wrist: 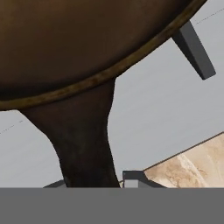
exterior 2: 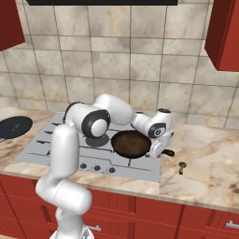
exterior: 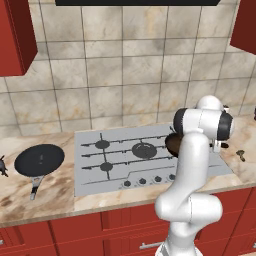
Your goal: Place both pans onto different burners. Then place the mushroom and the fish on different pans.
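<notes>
My fingers: drawn in narrow on the dark handle of the brown pan, which runs down between them in the hand view; the tips themselves are mostly hidden there.

Brown pan: deeper of the two, over the right end of the cooktop, handle pointing right toward the marble. Whether it rests on the grate or sits just above it, I cannot tell. One grate bar shows past its rim in the hand view.

Burners: large middle one bare, two smaller on the left bare as well.

Mushroom: small brown lump on the tabletop, right of the cooktop, near my hand but apart from it.

Black pan: flat on the tabletop well left of the cooktop (thin grey handle toward the front edge).

Fish: small dark spiky figure at the far left, just beside the black pan.
</notes>
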Available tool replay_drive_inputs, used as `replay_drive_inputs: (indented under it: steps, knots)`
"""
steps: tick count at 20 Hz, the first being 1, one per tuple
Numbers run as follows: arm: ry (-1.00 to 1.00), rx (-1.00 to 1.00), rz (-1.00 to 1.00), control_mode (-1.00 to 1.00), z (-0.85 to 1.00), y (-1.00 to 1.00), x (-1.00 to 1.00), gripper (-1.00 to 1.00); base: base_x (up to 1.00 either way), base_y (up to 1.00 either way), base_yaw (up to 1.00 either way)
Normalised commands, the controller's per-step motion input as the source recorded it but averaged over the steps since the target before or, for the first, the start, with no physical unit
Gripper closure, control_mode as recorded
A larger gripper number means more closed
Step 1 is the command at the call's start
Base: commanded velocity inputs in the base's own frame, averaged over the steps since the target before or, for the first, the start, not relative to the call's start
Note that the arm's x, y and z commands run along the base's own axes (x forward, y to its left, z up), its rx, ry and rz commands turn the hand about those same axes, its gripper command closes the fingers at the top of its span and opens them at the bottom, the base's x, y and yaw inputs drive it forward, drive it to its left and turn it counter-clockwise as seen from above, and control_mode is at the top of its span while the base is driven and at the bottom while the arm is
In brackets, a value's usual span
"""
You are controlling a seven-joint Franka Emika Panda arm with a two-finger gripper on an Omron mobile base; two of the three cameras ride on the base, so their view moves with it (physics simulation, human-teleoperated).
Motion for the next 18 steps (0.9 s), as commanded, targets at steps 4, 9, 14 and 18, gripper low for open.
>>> replay_drive_inputs:
  steps: [4,9,14,18]
  knots:
    - [0.05,0.0,0.01,-1.0,-0.06,0.0,0.0,1.0,0.0,0.0,0.0]
    - [0.0,0.0,0.0,-1.0,0.0,0.0,0.0,-1.0,0.0,0.0,0.0]
    - [0.0,0.0,0.0,-1.0,0.0,0.0,0.0,-1.0,0.0,0.0,0.0]
    - [0.0,0.0,0.0,-1.0,0.0,0.0,0.0,-1.0,0.0,0.0,0.0]
